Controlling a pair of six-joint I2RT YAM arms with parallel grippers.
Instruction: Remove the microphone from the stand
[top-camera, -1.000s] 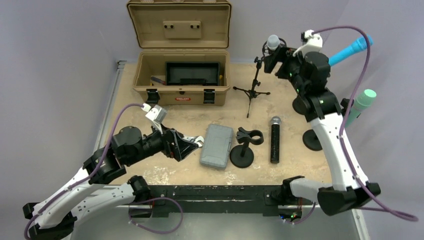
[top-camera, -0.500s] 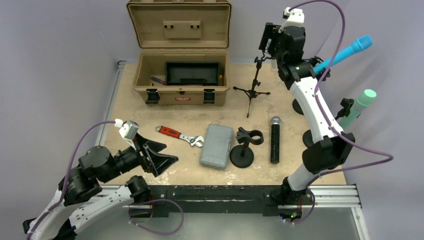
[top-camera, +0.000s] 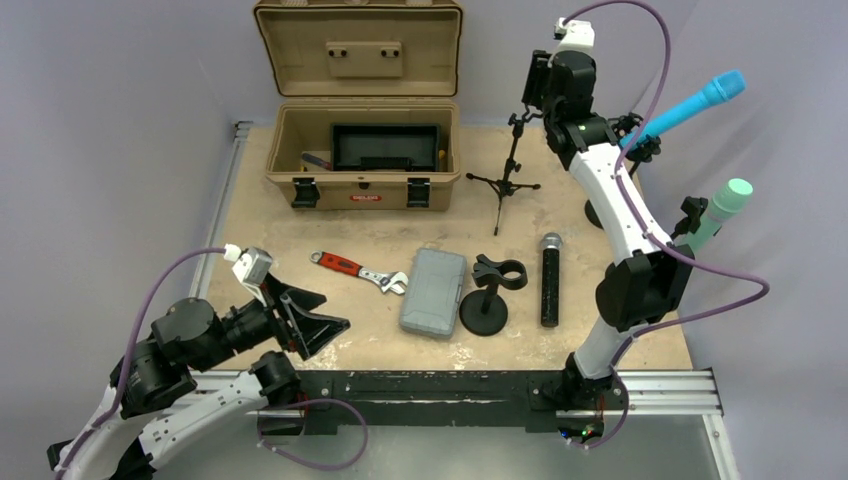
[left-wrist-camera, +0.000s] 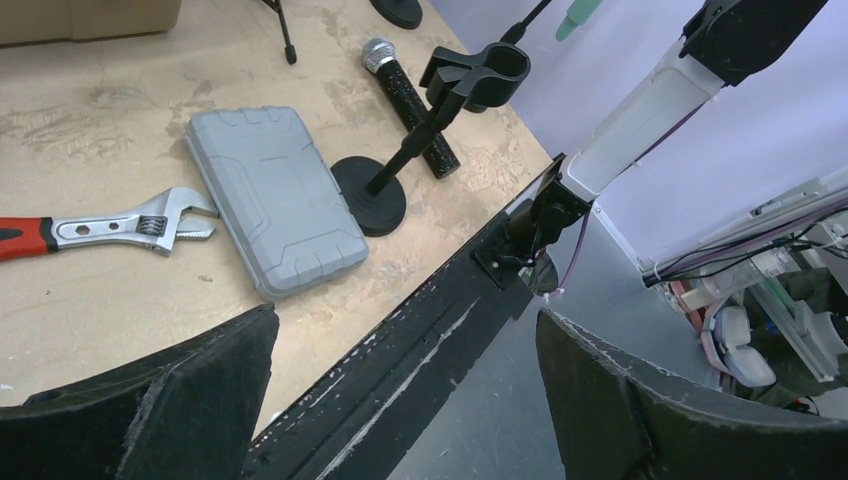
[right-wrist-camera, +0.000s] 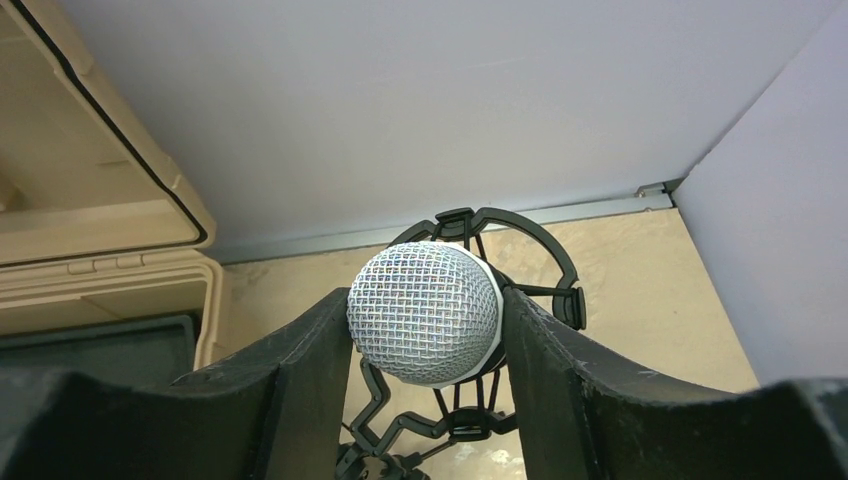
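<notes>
Nearest, the left hand (top-camera: 322, 312) is hovering over the front edge of the tabletop (top-camera: 300, 225), its fingers spread wide and carrying nothing. Beyond it, a wrench (top-camera: 360, 272), a grey case (top-camera: 433, 292), an empty clip stand (top-camera: 487, 298) and a spare handheld mic (top-camera: 550, 280) are lying mid-tabletop. At the far back, the right hand (right-wrist-camera: 425, 365) is pinching the silver mesh head of the microphone (right-wrist-camera: 424, 305), which is apparently sitting inside the shock mount (right-wrist-camera: 540, 250) atop the tripod stand (top-camera: 508, 170). The risk is looking twofold: the rounded mesh slipping between the fingers, or a snug mount dragging the light tripod up and toppling it
</notes>
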